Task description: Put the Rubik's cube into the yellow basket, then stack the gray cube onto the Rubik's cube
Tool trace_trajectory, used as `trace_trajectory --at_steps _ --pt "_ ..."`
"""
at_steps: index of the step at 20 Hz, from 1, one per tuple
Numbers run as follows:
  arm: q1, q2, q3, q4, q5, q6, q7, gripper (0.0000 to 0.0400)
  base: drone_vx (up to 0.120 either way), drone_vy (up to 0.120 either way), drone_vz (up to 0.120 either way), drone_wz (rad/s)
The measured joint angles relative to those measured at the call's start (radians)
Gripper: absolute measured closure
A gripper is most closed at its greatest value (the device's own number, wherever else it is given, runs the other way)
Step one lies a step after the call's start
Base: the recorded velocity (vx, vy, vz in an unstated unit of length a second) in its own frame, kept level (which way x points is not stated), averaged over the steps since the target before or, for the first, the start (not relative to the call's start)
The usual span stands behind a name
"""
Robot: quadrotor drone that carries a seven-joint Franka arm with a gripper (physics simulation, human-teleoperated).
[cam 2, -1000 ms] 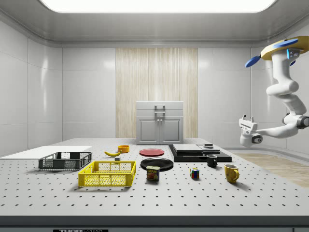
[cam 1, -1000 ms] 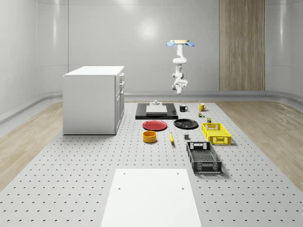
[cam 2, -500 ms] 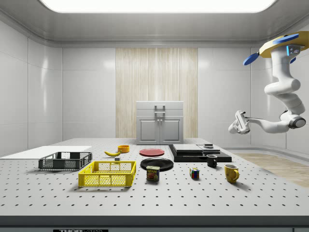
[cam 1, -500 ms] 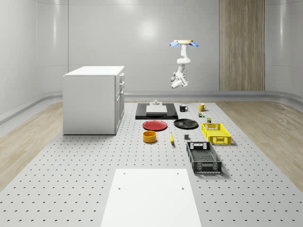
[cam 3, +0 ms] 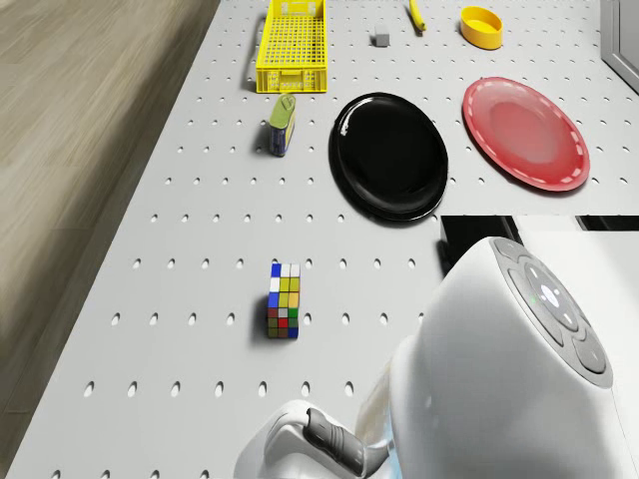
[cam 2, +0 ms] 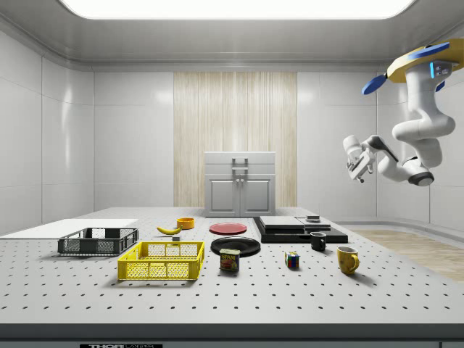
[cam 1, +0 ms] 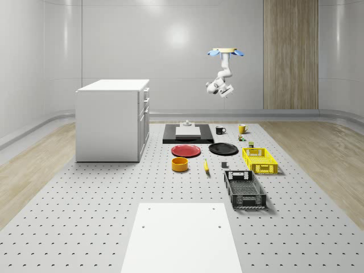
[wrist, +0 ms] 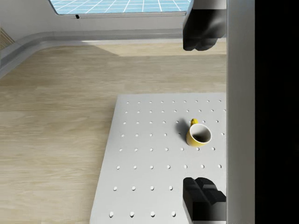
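Hovering high over the tabletop's (cam 1: 85,227) far end, the drone (cam 1: 226,52) carries the gripper (cam 1: 214,88) aloft. Side view: Rubik's cube (cam 2: 292,259) sits well apart from the yellow basket (cam 2: 161,260). Drone view: gray cube (cam 3: 380,38) beside the basket. Wrist view: jaws wide, empty — next, descend onto the Rubik's cube.

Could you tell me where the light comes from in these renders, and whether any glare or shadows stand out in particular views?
Side view: a bright ceiling panel lights the room, and the yellow basket casts a soft shadow on the table. Whole-scene view: a pale glare patch sits on the back wall. Wrist view: the yellow mug throws a short shadow on the table.
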Motion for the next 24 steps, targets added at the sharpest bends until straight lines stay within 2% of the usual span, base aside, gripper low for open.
trace_trajectory --at_steps 4,9,13,18,24 --pt "-0.165 -0.047 0.088 -0.053 -0.136 -0.077 0.111 0.0000 0.120 0.120 0.000 0.000" --pt "-0.282 -0.093 0.144 -0.072 -0.196 -0.122 0.188 0.0000 0.120 0.120 0.000 0.000" --pt "-0.330 -0.122 0.168 -0.075 -0.207 -0.129 0.221 0.0000 0.120 0.120 0.000 0.000" --pt "-0.364 -0.154 0.188 -0.076 -0.204 -0.121 0.246 0.0000 0.120 0.120 0.000 0.000" --pt "-0.386 -0.188 0.203 -0.074 -0.190 -0.098 0.264 0.0000 0.120 0.000 -0.100 0.000"
